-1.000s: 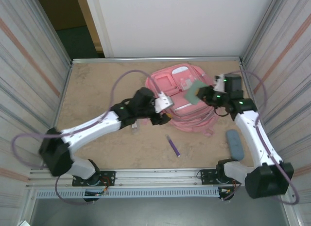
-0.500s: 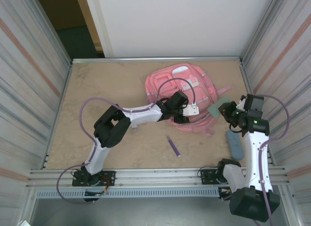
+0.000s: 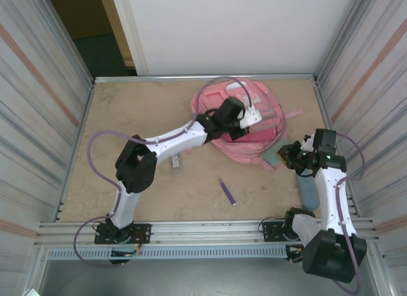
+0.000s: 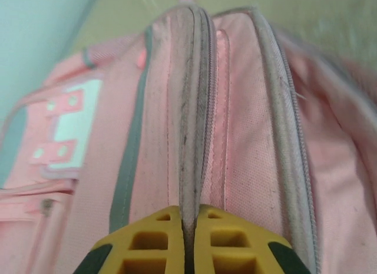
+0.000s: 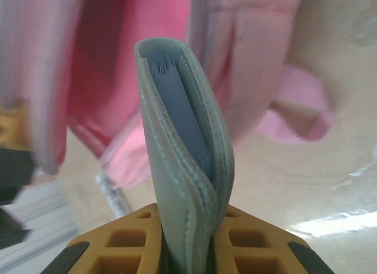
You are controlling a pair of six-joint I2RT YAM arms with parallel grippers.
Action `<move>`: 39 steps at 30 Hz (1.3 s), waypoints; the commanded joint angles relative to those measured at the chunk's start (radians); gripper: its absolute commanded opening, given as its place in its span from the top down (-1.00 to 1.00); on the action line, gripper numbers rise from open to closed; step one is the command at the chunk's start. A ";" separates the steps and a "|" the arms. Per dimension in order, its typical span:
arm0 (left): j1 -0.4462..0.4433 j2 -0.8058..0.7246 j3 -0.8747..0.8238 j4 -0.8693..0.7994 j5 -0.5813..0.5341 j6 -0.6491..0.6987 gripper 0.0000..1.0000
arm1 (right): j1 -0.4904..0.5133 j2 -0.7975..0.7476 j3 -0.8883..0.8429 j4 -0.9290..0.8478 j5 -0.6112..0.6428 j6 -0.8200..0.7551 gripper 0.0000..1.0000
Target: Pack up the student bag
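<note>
**Pink bag pinched at its zip, green notebook held beside it**

Top external: The student bag [image 3: 254,135] lies right of centre towards the far side of the table [image 3: 127,111]. It is a domed pink heap with a pale panel at its far end and a strap trailing to the right. The left gripper [image 3: 245,119] rests on top of the bag, its arm stretched across from the left. The right gripper [image 3: 285,157] is just beside the bag's near right edge and clamps a green notebook [image 3: 273,157]. A purple pen [image 3: 226,190] lies apart, nearer the bases. A blue-grey case [image 3: 310,189] lies along the right wall.

Left wrist: This close view shows the grip itself. The yellow fingers [image 4: 153,241] are pressed together with a grey zip band of the bag nipped between them. The fabric is a fine pink weave with grey piping. The white-and-pink patch [image 4: 62,132] on the left is too blurred to read.

Right wrist: The notebook stands upright between the closed fingers [image 5: 118,250]. Its green cover has stitched edges, and bluish page edges show inside. Behind it the bag is a pink blur, with a strap loop [image 5: 297,106] lying on the table.
</note>
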 commanded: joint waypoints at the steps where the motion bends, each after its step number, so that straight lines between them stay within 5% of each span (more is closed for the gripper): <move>1: 0.048 -0.091 0.145 -0.054 0.132 -0.181 1.00 | 0.033 0.104 -0.004 0.175 -0.182 0.085 0.72; 8: 0.080 -0.117 0.120 0.010 0.258 -0.309 1.00 | 0.181 0.361 0.079 0.456 -0.061 0.252 0.72; 10: 0.080 -0.133 0.089 0.045 0.286 -0.322 1.00 | 0.194 0.430 0.064 0.654 -0.075 0.341 0.73; 16: 0.081 -0.159 0.033 0.119 0.349 -0.341 1.00 | 0.300 0.648 0.191 0.841 0.075 0.436 0.52; 20: 0.082 -0.163 0.020 0.136 0.347 -0.349 1.00 | 0.334 0.807 0.291 0.911 0.063 0.533 -0.05; 22: 0.087 -0.169 0.001 0.149 0.334 -0.344 1.00 | 0.327 0.801 0.286 0.873 0.080 0.521 -0.11; 26: 0.114 -0.171 -0.032 0.143 0.319 -0.344 1.00 | 0.278 0.688 0.306 0.517 0.180 0.295 -0.30; 33: 0.142 -0.164 -0.128 0.136 0.271 -0.185 1.00 | 0.063 0.419 0.173 0.178 0.205 0.134 -0.36; 39: 0.164 -0.136 -0.202 0.093 0.276 -0.004 1.00 | -0.102 0.222 0.065 -0.035 0.467 0.123 -0.38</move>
